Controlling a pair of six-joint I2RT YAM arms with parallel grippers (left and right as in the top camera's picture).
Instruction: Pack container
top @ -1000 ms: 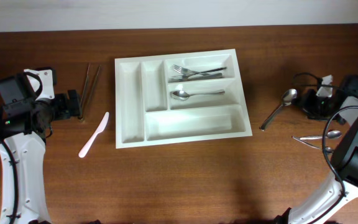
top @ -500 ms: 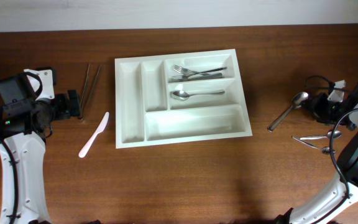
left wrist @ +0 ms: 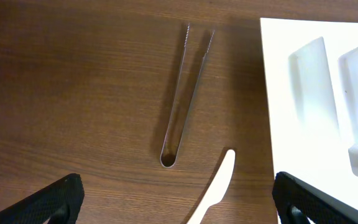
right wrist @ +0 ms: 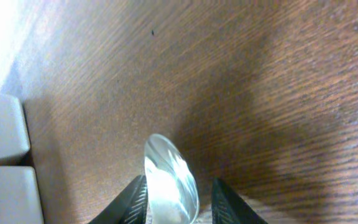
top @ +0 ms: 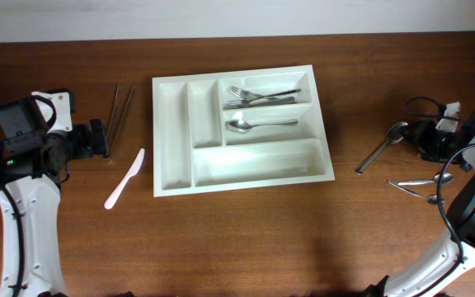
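Observation:
The white container (top: 176,169) lies at mid table, with forks (top: 258,95) in its top long compartment and a spoon (top: 258,124) in the middle one. Its edge shows in the left wrist view (left wrist: 278,124) and the right wrist view (right wrist: 2,155). My right gripper (top: 421,137) is at the far right, closing on the bowl of a metal spoon (top: 382,147). The bowl (right wrist: 169,186) stands between the fingers (right wrist: 178,202) and the handle points left toward the front. My left gripper (top: 99,140) is open and empty left of the tray, its jaws (left wrist: 179,205) above the table.
Metal tongs (top: 120,115) (left wrist: 182,93) and a pale plastic knife (top: 124,179) (left wrist: 213,196) lie left of the tray. More metal utensils (top: 423,183) lie at the right edge, in front of the right gripper.
My right gripper has drawn the spoon to the right, away from the tray, mostly in the first half second. The left arm has not moved.

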